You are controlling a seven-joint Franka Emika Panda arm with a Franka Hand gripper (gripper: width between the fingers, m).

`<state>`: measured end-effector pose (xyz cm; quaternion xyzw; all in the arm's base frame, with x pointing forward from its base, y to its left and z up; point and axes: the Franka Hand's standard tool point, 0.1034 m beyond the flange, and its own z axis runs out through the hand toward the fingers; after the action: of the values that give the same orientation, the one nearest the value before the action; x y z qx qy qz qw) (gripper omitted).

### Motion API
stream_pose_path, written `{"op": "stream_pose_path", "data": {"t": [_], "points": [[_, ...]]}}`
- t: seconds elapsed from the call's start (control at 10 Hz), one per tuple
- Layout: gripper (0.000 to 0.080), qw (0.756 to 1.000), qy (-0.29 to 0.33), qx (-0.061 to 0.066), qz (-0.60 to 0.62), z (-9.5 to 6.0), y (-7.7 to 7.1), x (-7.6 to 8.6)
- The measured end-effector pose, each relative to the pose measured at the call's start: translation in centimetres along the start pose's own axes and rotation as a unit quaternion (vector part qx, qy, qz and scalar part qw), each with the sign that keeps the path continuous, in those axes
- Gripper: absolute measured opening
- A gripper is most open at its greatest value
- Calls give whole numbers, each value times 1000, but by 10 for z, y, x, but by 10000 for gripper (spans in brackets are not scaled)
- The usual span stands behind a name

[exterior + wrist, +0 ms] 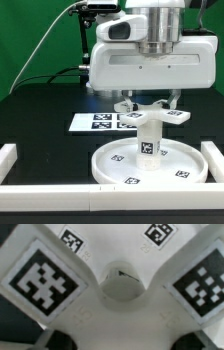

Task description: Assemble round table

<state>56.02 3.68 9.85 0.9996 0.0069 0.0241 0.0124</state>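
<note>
on one round disc (150, 165), one leg (149, 140), one cross base (150, 115), gripper (149, 104) closed on the cross base

One camera stands off my arm, low and facing me across the black desk (40, 110). It looks at the large white rimmed plastic disc (120, 168), which fills the near foreground, with the flat white marker board (92, 121) beyond the disc and a green backdrop farther behind. My wrist camera looks straight down from very close above the disc, onto the white cross-shaped plastic base (118, 308); its tagged arms fill the picture, blurred by nearness. Both views share that base (150, 115) above the disc's middle.
</note>
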Motion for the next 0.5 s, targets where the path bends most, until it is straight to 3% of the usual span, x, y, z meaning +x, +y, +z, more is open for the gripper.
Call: {"op": "stream_pose_path", "data": {"t": [0.3, 0.5], "points": [[440, 987, 4, -2, 160, 0, -5, 1], [440, 957, 5, 5, 291, 1, -5, 2]]}}
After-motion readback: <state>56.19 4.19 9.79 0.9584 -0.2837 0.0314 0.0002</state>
